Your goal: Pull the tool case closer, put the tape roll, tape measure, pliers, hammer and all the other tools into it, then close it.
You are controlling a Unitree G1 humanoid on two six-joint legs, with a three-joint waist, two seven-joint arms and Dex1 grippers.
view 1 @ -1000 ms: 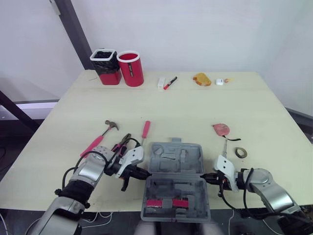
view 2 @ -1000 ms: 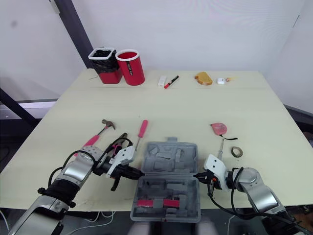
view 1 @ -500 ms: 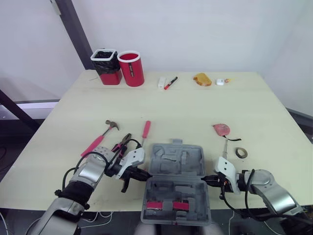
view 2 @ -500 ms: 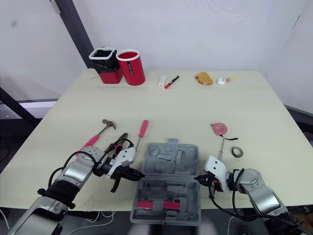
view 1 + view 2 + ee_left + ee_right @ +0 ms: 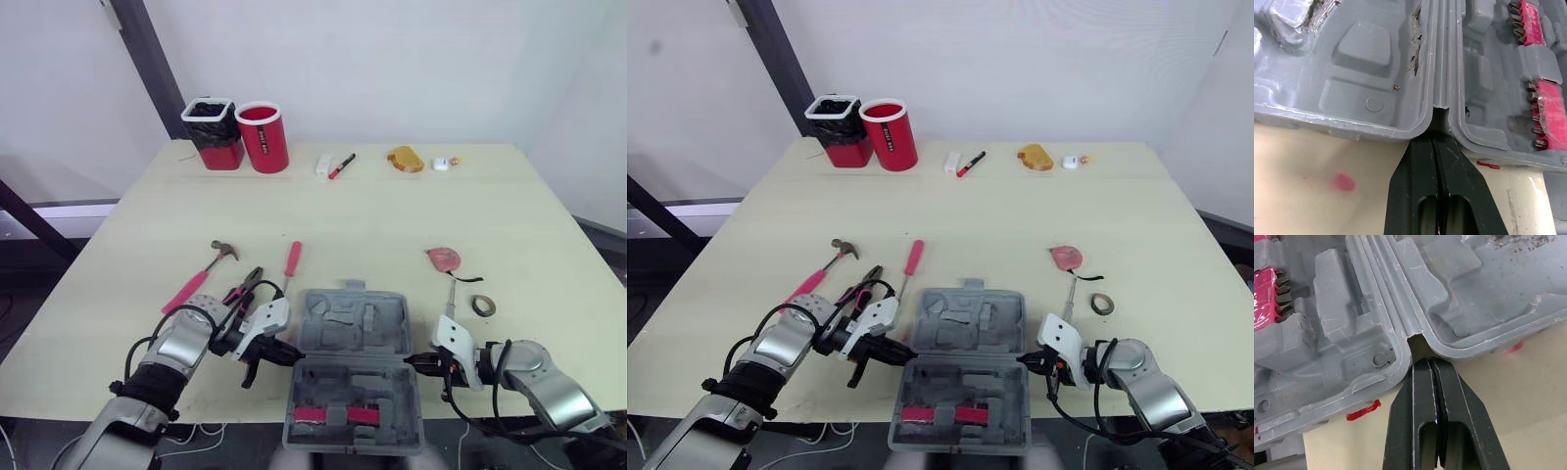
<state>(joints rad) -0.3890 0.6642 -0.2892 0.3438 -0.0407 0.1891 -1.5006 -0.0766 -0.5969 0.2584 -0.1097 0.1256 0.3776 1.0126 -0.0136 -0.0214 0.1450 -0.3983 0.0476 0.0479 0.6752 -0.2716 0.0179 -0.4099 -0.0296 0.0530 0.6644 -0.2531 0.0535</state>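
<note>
The grey tool case [image 5: 355, 362] lies open at the table's front edge, its near half overhanging and holding a red bit strip [image 5: 333, 417]. My left gripper [image 5: 290, 358] is shut, its tip [image 5: 1436, 139] pressed into the hinge notch on the case's left side. On the right side my right gripper [image 5: 415, 363] is shut too, its tip [image 5: 1423, 361] in the other hinge notch. Left of the case lie the pink-handled hammer [image 5: 201, 274], pliers [image 5: 243, 288] and red screwdriver [image 5: 291, 260]. To the right are the pink tape measure [image 5: 442, 258], a small screwdriver [image 5: 451, 292] and the tape roll [image 5: 482, 305].
At the table's far edge stand a black-lined bin [image 5: 213, 132] and a red cup [image 5: 262, 137]. Also back there are a white object [image 5: 322, 164], a red marker [image 5: 340, 165], an orange object [image 5: 404, 159] and a small white item [image 5: 441, 164].
The case has slid a little toward the front edge, with both shut grippers moving the same way alongside its hinge. The loose tools have stayed put.
</note>
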